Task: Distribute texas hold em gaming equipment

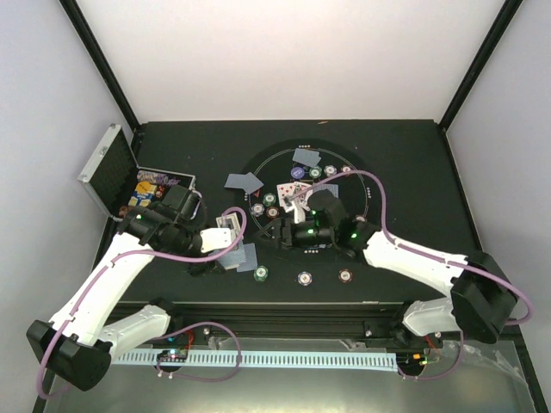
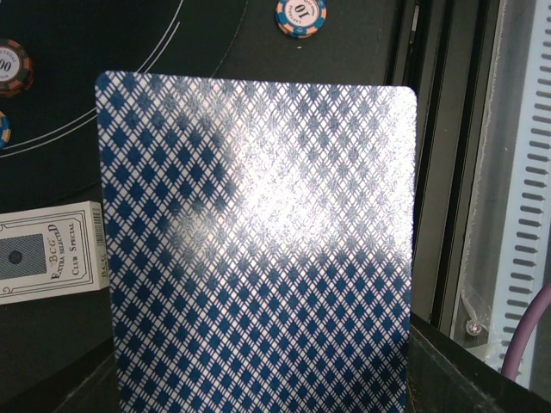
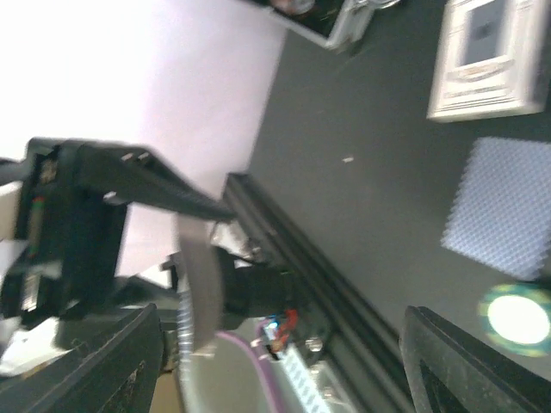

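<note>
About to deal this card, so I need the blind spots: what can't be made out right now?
Left wrist: the held playing card covers the middle and bottom of the view, hiding part of the left gripper fingers and whatever lies beneath; its face is turned away.
Right wrist: motion blur; the green chip markings are unreadable.
Top: the case contents are too small to identify; the right arm covers part of the mat.
</note>
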